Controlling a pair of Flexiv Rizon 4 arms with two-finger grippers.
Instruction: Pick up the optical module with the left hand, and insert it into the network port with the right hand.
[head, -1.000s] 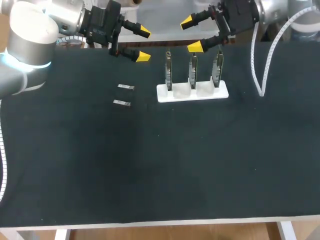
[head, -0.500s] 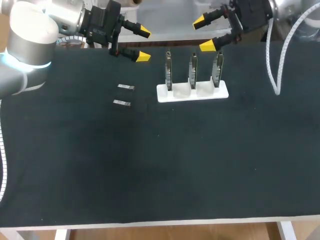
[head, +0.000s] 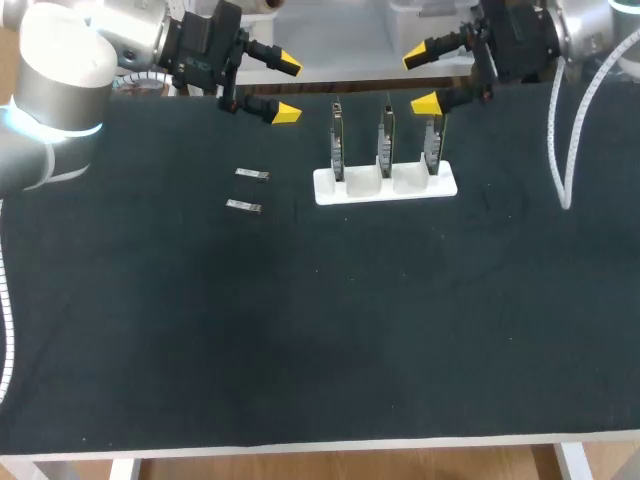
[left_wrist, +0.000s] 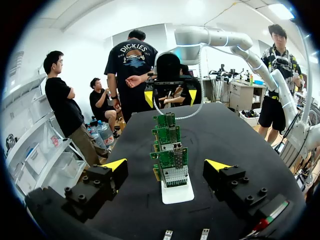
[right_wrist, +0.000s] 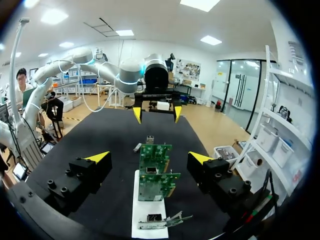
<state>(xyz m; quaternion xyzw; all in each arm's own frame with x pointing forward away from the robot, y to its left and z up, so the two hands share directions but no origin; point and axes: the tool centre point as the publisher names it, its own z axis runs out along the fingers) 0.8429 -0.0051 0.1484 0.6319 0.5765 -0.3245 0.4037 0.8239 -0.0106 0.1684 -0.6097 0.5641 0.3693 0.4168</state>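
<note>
**Opening of the pick.** The left gripper (head: 286, 89) hangs above the far edge of the bench (head: 320, 330), jaws wide and empty. The right gripper (head: 423, 80) hangs over the same edge, above the right end of the white stand (head: 385, 186), jaws likewise wide and empty. Two optical modules (head: 252, 175) lie flat on the bench, parallel and slightly apart, just inside the far edge and to the left of the stand; neither is touched. Three network cards (head: 385, 140) stand upright in a row in the stand. The left wrist view shows what appears to be a metal port cage (left_wrist: 174, 175) low on the card nearest that arm.

**Doing the step well (judgement).**
- The left arm should descend over the module nearer the far edge, with the jaws straddling only that one, so its neighbour is not nudged.
- The jaw opening appears to run across the modules' short side, so little wrist turn should be needed.
- The modules are low and thin, so the yellow tips must nearly reach the bench cover before closing; closing early would likely skid the part.
- Grip one end so the plug end projects for the right gripper to take.
</note>
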